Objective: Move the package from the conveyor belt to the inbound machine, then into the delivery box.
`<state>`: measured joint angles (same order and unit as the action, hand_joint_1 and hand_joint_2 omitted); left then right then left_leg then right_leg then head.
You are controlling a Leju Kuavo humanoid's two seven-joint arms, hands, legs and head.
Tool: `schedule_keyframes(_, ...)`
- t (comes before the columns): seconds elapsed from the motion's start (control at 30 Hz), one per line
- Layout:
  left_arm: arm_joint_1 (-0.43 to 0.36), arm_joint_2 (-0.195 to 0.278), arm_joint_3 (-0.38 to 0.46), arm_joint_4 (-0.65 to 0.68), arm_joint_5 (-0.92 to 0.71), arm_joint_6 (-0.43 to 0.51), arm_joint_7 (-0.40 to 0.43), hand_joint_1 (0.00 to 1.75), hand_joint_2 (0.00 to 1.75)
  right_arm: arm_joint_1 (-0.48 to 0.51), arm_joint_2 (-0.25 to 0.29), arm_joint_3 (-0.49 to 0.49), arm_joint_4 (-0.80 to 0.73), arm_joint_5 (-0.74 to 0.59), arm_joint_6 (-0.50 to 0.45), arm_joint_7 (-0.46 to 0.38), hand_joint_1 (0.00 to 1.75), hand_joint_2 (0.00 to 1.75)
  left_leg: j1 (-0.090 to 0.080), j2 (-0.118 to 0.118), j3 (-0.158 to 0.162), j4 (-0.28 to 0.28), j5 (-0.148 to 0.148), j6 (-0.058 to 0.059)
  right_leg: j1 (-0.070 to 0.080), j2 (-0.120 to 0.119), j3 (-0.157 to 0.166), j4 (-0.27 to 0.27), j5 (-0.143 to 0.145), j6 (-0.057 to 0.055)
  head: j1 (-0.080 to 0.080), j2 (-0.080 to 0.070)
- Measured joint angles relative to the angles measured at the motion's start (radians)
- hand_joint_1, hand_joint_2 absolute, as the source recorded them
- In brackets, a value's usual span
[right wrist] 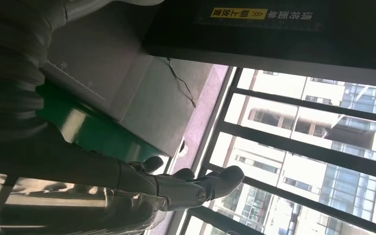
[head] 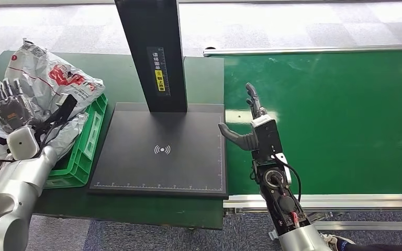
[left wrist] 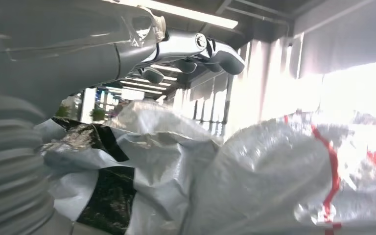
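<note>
Grey-white plastic packages [head: 57, 78] with red print lie heaped in the green delivery crate [head: 91, 130] at the left. My left hand [head: 10, 102] is over that heap, fingers spread and upright, holding nothing. In the left wrist view its fingers [left wrist: 186, 49] stretch out above the crumpled package [left wrist: 274, 171]. My right hand [head: 251, 123] hovers open over the left end of the green conveyor belt [head: 335, 115], thumb pointing at the inbound machine's black platform [head: 162, 167]. In the right wrist view the right hand [right wrist: 176, 186] holds nothing, beside the platform [right wrist: 127, 63].
The machine's black post [head: 154, 52] rises from the back of the platform, with a yellow label on it. The conveyor's metal rail [head: 324, 201] runs along the near edge. A person's shoe [head: 337, 241] is at the bottom right. Grey carpet lies beyond the tables.
</note>
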<state>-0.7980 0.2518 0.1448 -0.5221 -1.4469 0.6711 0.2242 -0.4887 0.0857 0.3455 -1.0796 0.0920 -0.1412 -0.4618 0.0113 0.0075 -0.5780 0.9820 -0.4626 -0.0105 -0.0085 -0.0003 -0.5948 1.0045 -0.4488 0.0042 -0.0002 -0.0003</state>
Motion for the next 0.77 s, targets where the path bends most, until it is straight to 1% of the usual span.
schedule_keyframes(0.03,0.029,-0.009,0.028,-0.059,0.04,0.013,-0.091,0.0,0.0,0.0,0.0,0.0,-0.002,-0.008,-0.004,0.0,0.0,1.75,0.0,0.0,0.0,0.0,0.0,0.0,0.0,0.0,-0.001,0.0,0.0,0.0,0.0,0.0)
schedule_keyframes(0.13,0.086,-0.068,0.164,-0.214,0.19,0.02,-0.447,0.0,0.0,0.001,-0.003,0.0,-0.016,-0.027,-0.012,0.0,0.0,1.75,0.0,0.0,-0.002,0.0,0.0,0.0,0.0,-0.001,-0.002,0.0,0.0,0.0,0.0,0.0)
schedule_keyframes(0.17,0.095,-0.088,0.211,-0.247,0.22,0.021,-0.532,0.0,0.0,0.001,-0.004,0.001,-0.022,-0.03,-0.012,0.0,0.0,1.75,0.0,0.001,-0.002,0.0,0.0,0.0,0.0,0.0,-0.001,0.0,0.0,0.0,0.0,0.0)
schedule_keyframes(0.2,0.101,-0.104,0.252,-0.275,0.237,0.021,-0.58,0.0,0.0,0.001,-0.005,0.001,-0.026,-0.031,-0.013,0.0,0.0,1.75,0.0,0.002,-0.002,0.0,0.0,0.0,0.0,0.001,-0.002,0.0,0.0,0.0,0.0,0.0)
schedule_keyframes(0.27,0.109,-0.141,0.32,-0.319,0.277,0.02,-0.642,0.0,0.0,0.004,-0.008,0.0,-0.034,-0.032,-0.013,0.0,0.0,1.75,0.0,0.003,-0.002,0.0,-0.001,0.0,0.0,0.002,-0.002,-0.001,0.0,0.0,0.0,0.0)
schedule_keyframes(0.3,0.109,-0.163,0.347,-0.33,0.328,0.015,-0.688,0.0,0.0,0.007,-0.01,0.0,-0.039,-0.032,-0.013,0.0,0.0,1.75,-0.001,0.002,-0.001,0.0,-0.001,0.0,0.0,0.001,-0.002,-0.001,0.0,0.0,0.0,0.0)
schedule_keyframes(0.37,0.114,-0.22,0.375,-0.338,0.522,-0.001,-0.817,0.0,0.0,0.013,-0.017,-0.001,-0.053,-0.03,-0.013,0.0,0.0,1.75,-0.001,-0.002,-0.001,0.001,0.0,0.0,-0.001,-0.003,-0.001,-0.001,0.0,0.0,0.0,0.0)
schedule_keyframes(0.4,0.127,-0.25,0.368,-0.347,0.65,-0.006,-0.868,0.0,0.0,0.016,-0.021,-0.002,-0.059,-0.029,-0.013,0.0,0.0,1.75,-0.001,-0.004,-0.001,0.001,0.0,0.0,-0.001,-0.004,0.0,-0.001,0.0,0.0,0.0,0.0)
schedule_keyframes(0.47,0.179,-0.321,0.307,-0.41,0.872,0.003,-0.912,0.0,0.0,0.018,-0.029,-0.008,-0.067,-0.024,-0.01,0.004,0.0,1.75,-0.001,-0.004,-0.001,0.001,0.0,0.0,-0.001,-0.004,0.001,-0.001,0.0,0.0,0.0,0.0)
schedule_keyframes(0.5,0.21,-0.358,0.268,-0.459,0.935,0.01,-0.918,0.0,0.0,0.018,-0.033,-0.011,-0.069,-0.02,-0.008,0.008,0.0,1.75,-0.001,-0.004,-0.002,0.001,0.0,0.0,-0.001,-0.004,0.001,-0.001,0.0,0.001,0.0,0.0)
schedule_keyframes(0.53,0.236,-0.396,0.232,-0.515,0.957,0.016,-0.922,0.0,0.0,0.017,-0.036,-0.014,-0.07,-0.016,-0.006,0.014,0.0,1.75,-0.001,-0.003,-0.003,0.001,-0.001,0.001,-0.001,-0.004,0.001,-0.001,0.0,0.001,0.0,0.0)
schedule_keyframes(0.6,0.267,-0.461,0.184,-0.616,0.938,0.019,-0.925,0.0,0.0,0.012,-0.038,-0.017,-0.07,-0.008,-0.006,0.023,0.0,1.75,-0.001,-0.003,-0.003,0.001,-0.001,0.001,-0.002,-0.004,0.0,-0.001,0.0,0.001,0.0,0.0)
schedule_keyframes(0.67,0.281,-0.509,0.157,-0.694,0.926,0.02,-0.927,0.0,0.0,0.009,-0.038,-0.018,-0.07,-0.004,-0.006,0.028,0.0,1.75,-0.002,-0.003,-0.003,0.001,-0.001,0.001,-0.002,-0.004,0.0,-0.002,0.0,0.001,0.0,0.0)
schedule_keyframes(0.73,0.291,-0.537,0.143,-0.741,0.926,0.021,-0.927,0.0,0.87,0.006,-0.039,-0.02,-0.07,-0.003,-0.006,0.03,0.0,1.75,-0.001,-0.003,-0.003,0.001,-0.001,0.001,-0.001,-0.004,0.0,-0.002,0.0,0.001,0.0,0.0)
schedule_keyframes(0.77,0.294,-0.543,0.14,-0.752,0.926,0.021,-0.927,0.0,1.16,0.006,-0.039,-0.021,-0.07,-0.003,-0.006,0.03,0.0,1.75,-0.001,-0.003,-0.003,0.001,-0.001,0.001,-0.001,-0.004,0.0,-0.002,0.0,0.001,0.0,0.0)
